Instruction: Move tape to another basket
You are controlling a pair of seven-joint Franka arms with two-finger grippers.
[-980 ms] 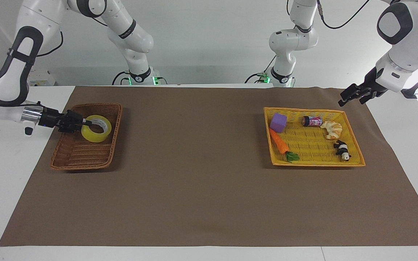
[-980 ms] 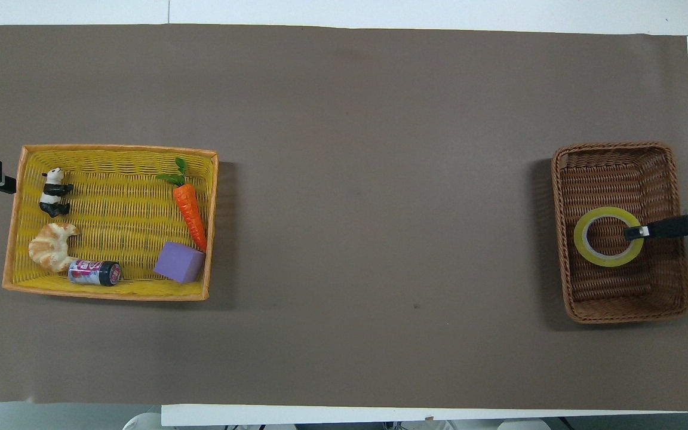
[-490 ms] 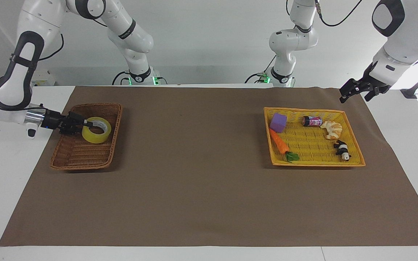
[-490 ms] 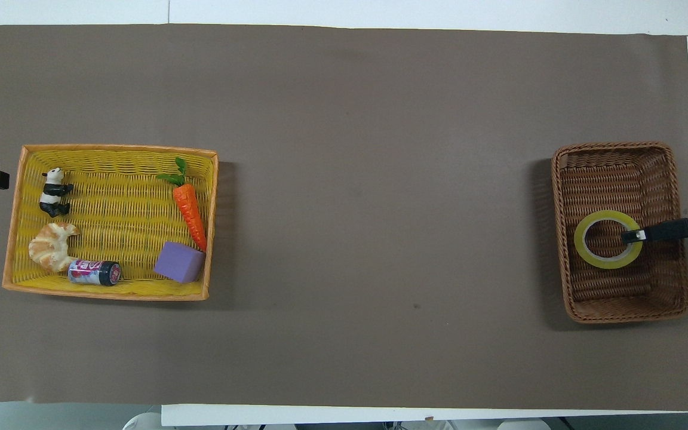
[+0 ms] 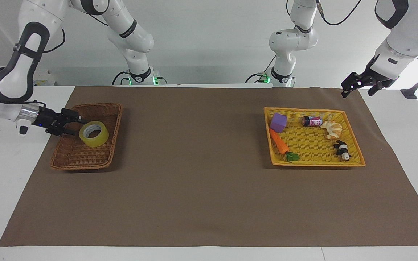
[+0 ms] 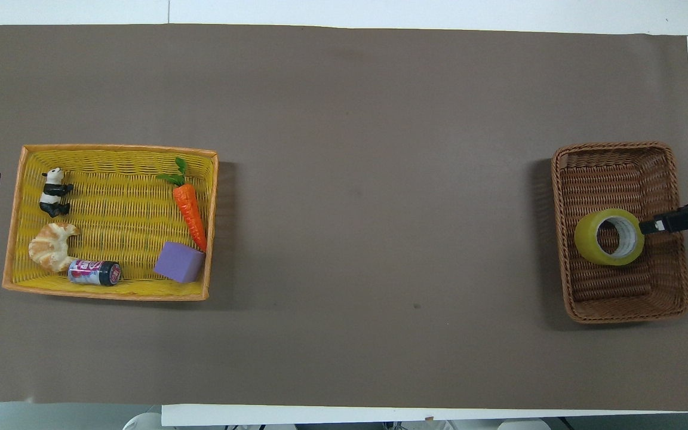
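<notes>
The tape (image 5: 93, 133) lies flat in the brown wicker basket (image 5: 72, 156), its opening turned straight up; it also shows in the overhead view (image 6: 610, 237), in the basket (image 6: 624, 301). My right gripper (image 5: 74, 125) is open over the basket's rim at the right arm's end, its tips just beside the tape's edge. In the overhead view one finger (image 6: 669, 223) points at the roll. My left gripper (image 5: 352, 87) waits in the air over the mat's corner by the yellow tray.
A bright yellow flat woven tray (image 5: 314, 163) at the left arm's end holds a purple block (image 5: 278, 122), a carrot (image 5: 279, 142), a small can (image 5: 312, 121), a croissant (image 5: 332, 129) and a panda figure (image 5: 342, 149). A brown mat covers the table.
The right gripper has let go of the tape and drawn back toward the basket's rim. The tape has settled flat. The left gripper has risen and moved away from the tray.
</notes>
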